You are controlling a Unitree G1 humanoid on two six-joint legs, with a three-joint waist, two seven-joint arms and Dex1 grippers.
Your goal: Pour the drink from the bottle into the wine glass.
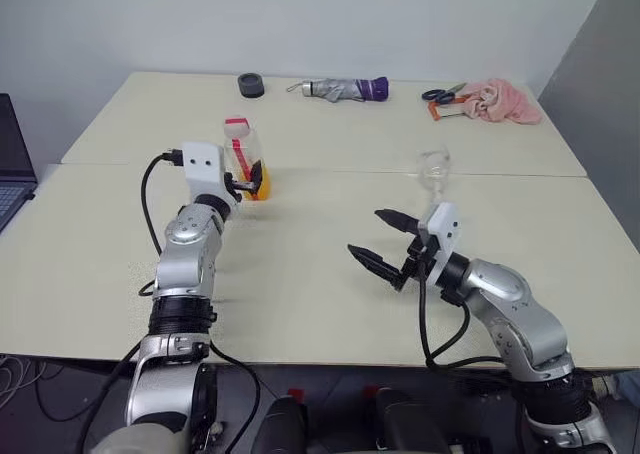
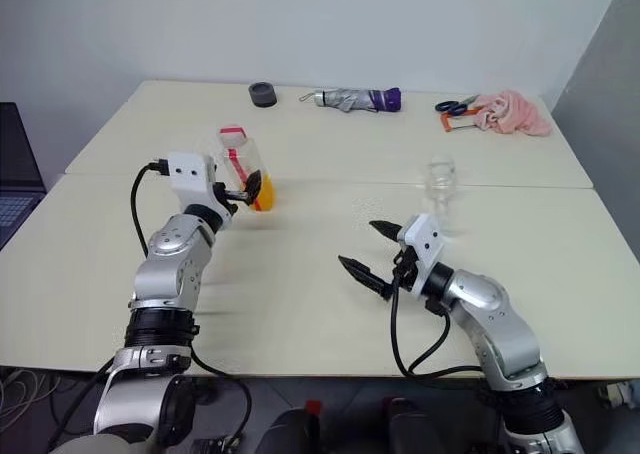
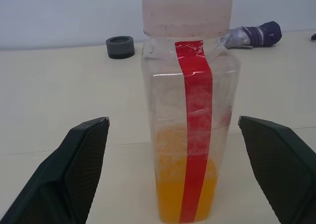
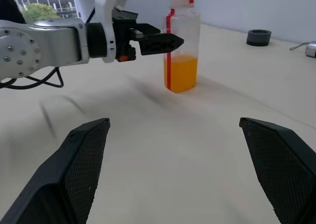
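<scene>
The bottle [image 1: 246,161] stood upright on the cream table [image 1: 320,274], towards the robot's left. It was clear plastic with a squarish body, 1 red strip running down its face and a pale cap edged in red. The drink [image 3: 185,184], a cloudy orange, filled only its lower part. The left gripper [image 1: 252,179] was level at the bottle, its 2 black fingers [image 3: 81,169] spread wide on either side, not gripping. The wine glass [image 1: 434,167], clear and upright, stood to the right. The right gripper [image 1: 383,240] hovered before it, fingers apart, holding nothing.
</scene>
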